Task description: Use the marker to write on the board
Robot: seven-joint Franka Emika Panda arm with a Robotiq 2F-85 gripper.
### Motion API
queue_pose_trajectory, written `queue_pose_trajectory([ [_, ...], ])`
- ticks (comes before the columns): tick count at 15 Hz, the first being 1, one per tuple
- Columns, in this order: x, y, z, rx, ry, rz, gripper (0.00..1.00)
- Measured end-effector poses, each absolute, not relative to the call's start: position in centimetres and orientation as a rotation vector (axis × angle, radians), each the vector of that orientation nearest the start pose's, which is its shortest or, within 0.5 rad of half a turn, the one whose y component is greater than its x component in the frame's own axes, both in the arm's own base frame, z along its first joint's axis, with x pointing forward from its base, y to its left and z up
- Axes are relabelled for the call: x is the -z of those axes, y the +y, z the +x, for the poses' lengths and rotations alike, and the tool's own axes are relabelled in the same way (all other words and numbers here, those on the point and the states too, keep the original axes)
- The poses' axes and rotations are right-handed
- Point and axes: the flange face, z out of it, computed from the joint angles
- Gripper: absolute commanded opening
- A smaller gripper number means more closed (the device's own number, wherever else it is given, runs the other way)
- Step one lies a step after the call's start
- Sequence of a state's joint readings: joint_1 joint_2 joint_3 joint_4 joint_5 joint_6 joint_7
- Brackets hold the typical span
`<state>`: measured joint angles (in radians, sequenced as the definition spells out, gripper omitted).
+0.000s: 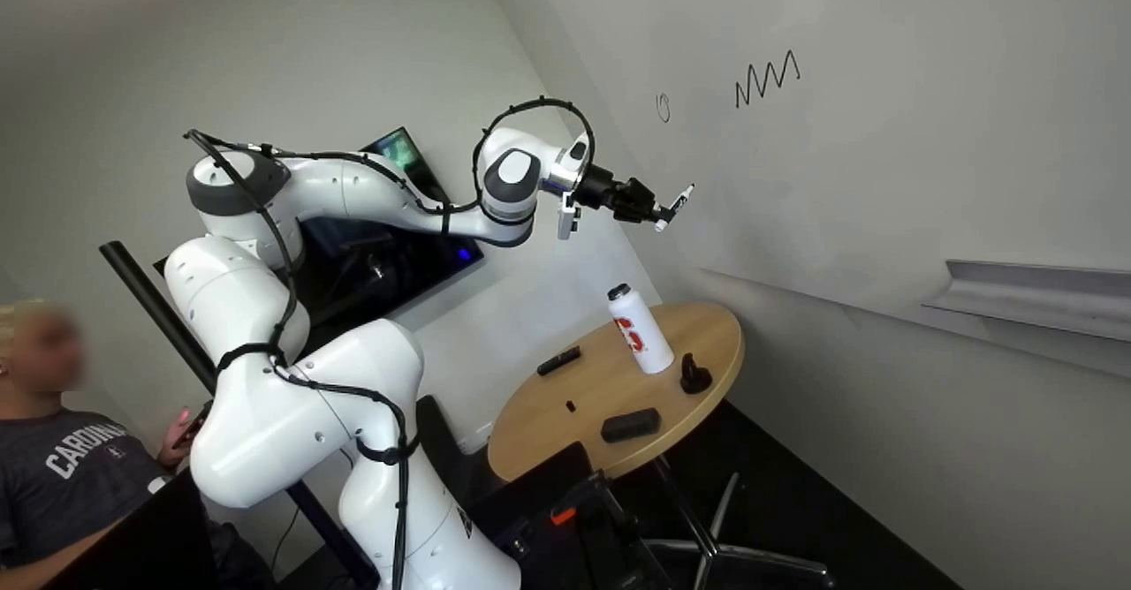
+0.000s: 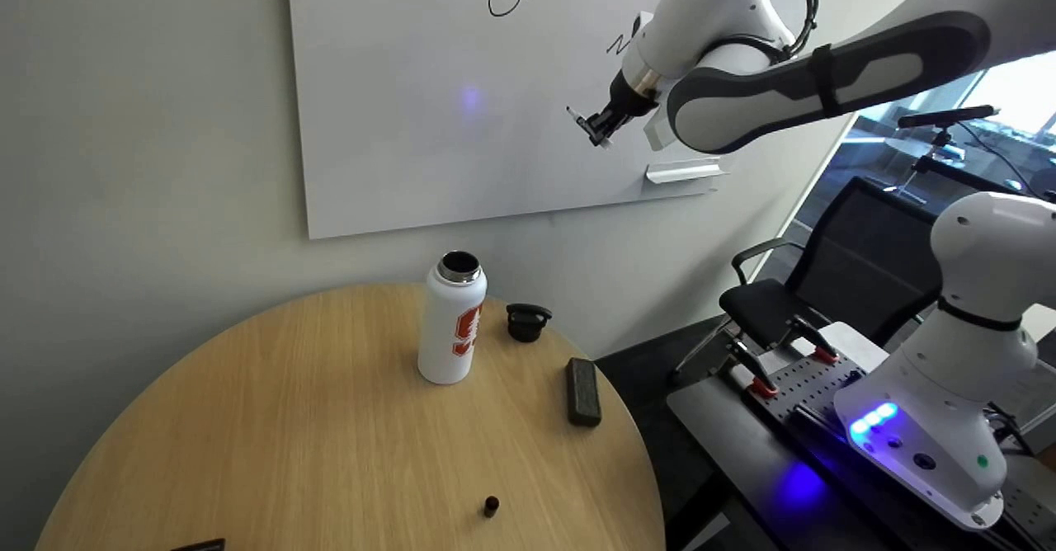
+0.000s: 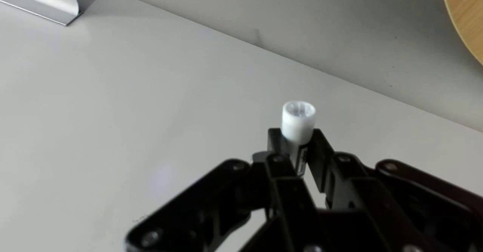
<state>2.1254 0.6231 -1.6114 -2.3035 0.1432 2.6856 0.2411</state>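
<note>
One gripper, nearly closed, clamped around the tilted marker, both ends protruding, board behind.

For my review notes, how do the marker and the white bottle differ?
The marker is slim; the white bottle is far thicker. The marker is held tilted in the gripper; the white bottle stands upright on the table. Both show white surfaces.
</note>
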Motion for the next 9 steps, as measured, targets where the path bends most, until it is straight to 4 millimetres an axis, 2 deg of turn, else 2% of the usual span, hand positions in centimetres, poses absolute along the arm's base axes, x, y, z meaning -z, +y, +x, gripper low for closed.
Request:
queue_pose_trajectory([
  [9, -37.8, 30.2, 48.0, 0.953, -0.48, -3.28, 0.05],
])
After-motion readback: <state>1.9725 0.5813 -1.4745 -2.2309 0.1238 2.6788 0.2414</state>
